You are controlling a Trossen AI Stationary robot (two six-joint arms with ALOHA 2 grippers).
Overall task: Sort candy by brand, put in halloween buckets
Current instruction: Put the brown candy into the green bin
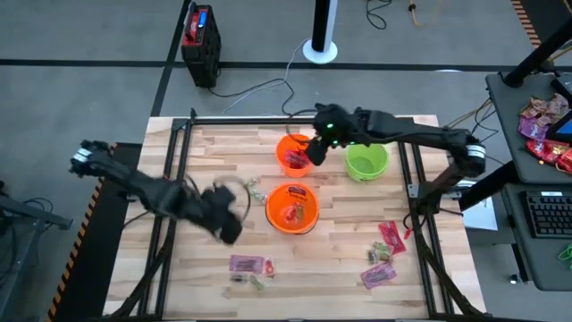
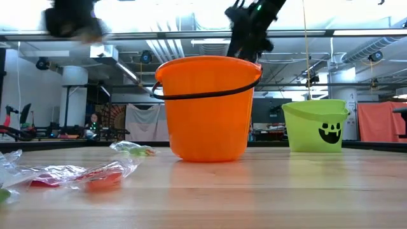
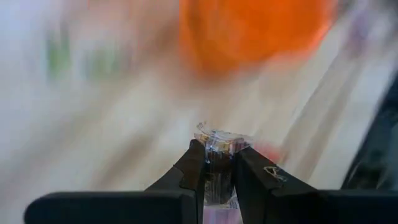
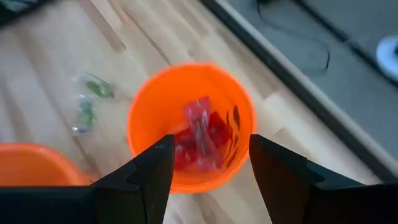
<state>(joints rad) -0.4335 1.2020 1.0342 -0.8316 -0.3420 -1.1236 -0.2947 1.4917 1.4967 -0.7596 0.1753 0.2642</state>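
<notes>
Clear-wrapped candy (image 3: 219,142) sits pinched in the left gripper (image 3: 219,163) jaws; the right gripper (image 4: 208,165) — jaws wide, empty — hangs above an orange bucket (image 4: 144,118) holding red packets (image 4: 200,138).

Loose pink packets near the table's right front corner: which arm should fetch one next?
Right, probably. The right gripper is open and empty above the far orange plastic bucket, on the same side as the pink wrapped candy packets. The left gripper is shut on a clear-wrapped candy.
</notes>
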